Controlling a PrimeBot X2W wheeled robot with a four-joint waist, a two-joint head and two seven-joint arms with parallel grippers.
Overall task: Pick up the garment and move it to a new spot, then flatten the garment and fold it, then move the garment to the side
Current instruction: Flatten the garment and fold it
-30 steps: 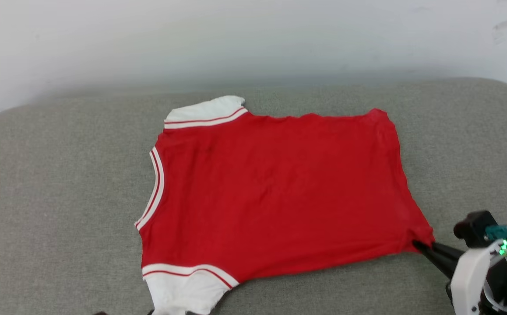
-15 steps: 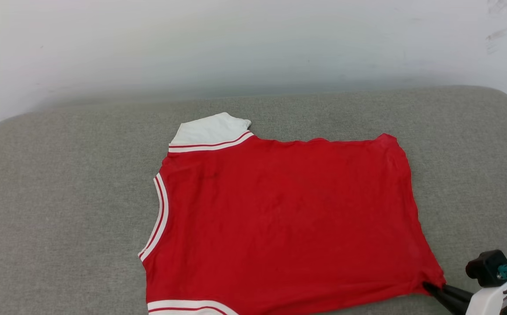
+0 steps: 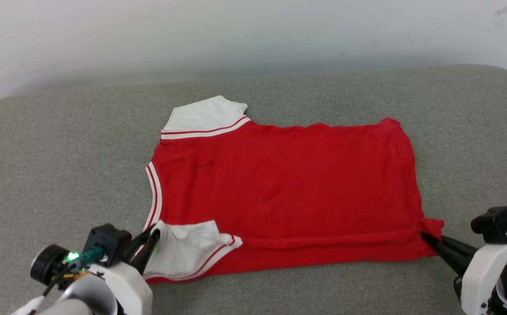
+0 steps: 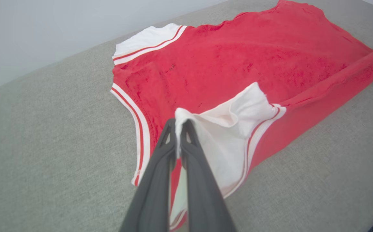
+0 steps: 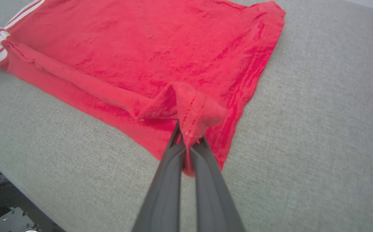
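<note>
The left gripper's two dark fingers are pressed together on the white cloth of the near sleeve. The right gripper pinches just as tightly on the near hem corner of the shirt. A second ago that sleeve lay flat, pointing out toward the robot, and the near edge rested smooth on the cushion. Now the sleeve is turned up and over onto the red body, and a low ridge of red cloth runs from one grip to the other. The head camera has also shifted, so the shirt's change of place in that view is not a move of the shirt. It lies spread in the middle of the grey cushion, collar toward the robot's left, hem toward its right, far sleeve flat. By the look of it, flattening is done and the first lengthwise fold has begun. Both grips will likely need to carry the edge evenly, or the ridge may bunch.
</note>
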